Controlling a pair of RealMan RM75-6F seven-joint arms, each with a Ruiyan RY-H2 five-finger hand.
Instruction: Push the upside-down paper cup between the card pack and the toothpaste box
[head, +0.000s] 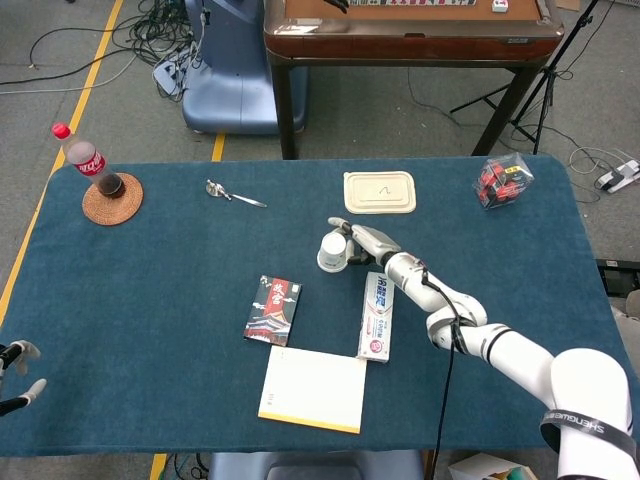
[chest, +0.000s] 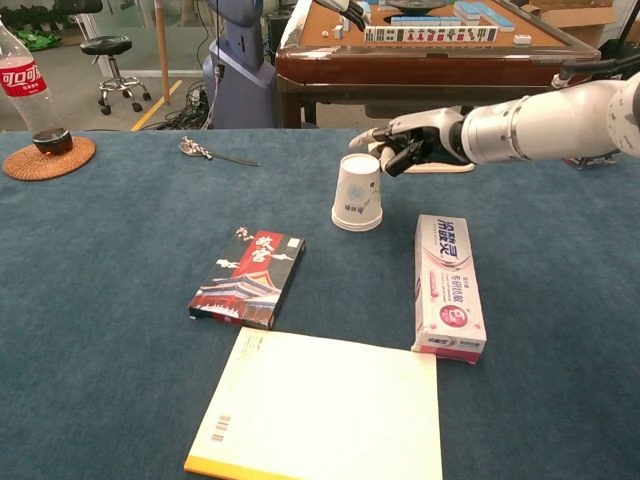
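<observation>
The white paper cup (head: 333, 250) (chest: 358, 192) stands upside-down on the blue table, beyond the gap between the two boxes. The dark card pack (head: 273, 310) (chest: 248, 278) lies nearer and to its left. Nearer and to its right lies the white-and-pink toothpaste box (head: 377, 315) (chest: 447, 285). My right hand (head: 366, 241) (chest: 412, 141) hovers at the cup's far right side with loosely bent fingers, one reaching behind the cup; it holds nothing. My left hand (head: 14, 376) sits at the table's near left edge, fingers apart and empty.
A yellow-edged notebook (head: 313, 388) (chest: 320, 410) lies just in front of the two boxes. A cola bottle (head: 86, 160) (chest: 28, 90) on a coaster, a spoon (head: 232, 194) (chest: 212, 153), a beige lid (head: 380, 191) and a clear cube box (head: 503, 180) line the far side.
</observation>
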